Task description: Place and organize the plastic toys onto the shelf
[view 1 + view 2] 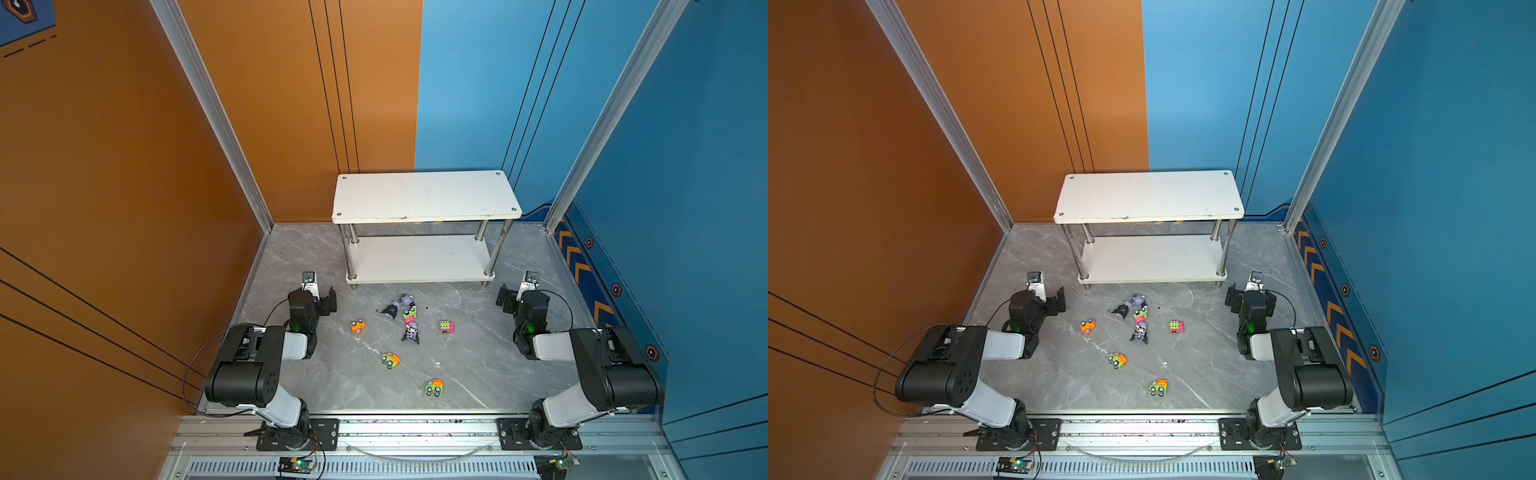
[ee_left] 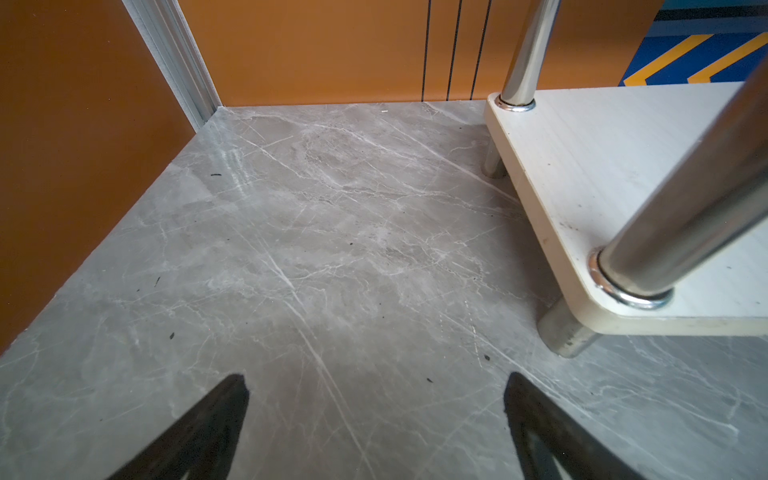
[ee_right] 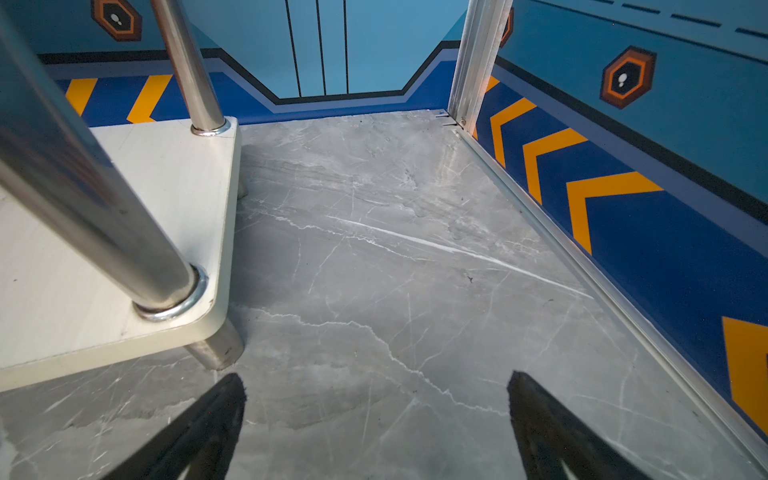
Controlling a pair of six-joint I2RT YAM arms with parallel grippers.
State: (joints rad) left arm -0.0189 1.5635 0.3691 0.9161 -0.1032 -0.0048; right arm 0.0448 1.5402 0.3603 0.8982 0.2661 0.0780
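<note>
Before the shelf (image 1: 424,195), plastic toys (image 1: 409,316) are scattered on the marble floor (image 1: 478,365); left gripper (image 2: 376,386) and right gripper (image 3: 376,384) are held either side, fingers wide apart.

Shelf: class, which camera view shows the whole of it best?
The top views, equally: both show the whole shelf, two boards and four chrome posts. Each wrist view catches only one end of its lower board and nearby posts.

floor (image 1: 478,374): grey marble-look | left wall (image 1: 104,187): orange | right wall (image 1: 685,208): blue, yellow chevrons (image 3: 611,183) | corner posts (image 1: 218,124): aluminium
</note>
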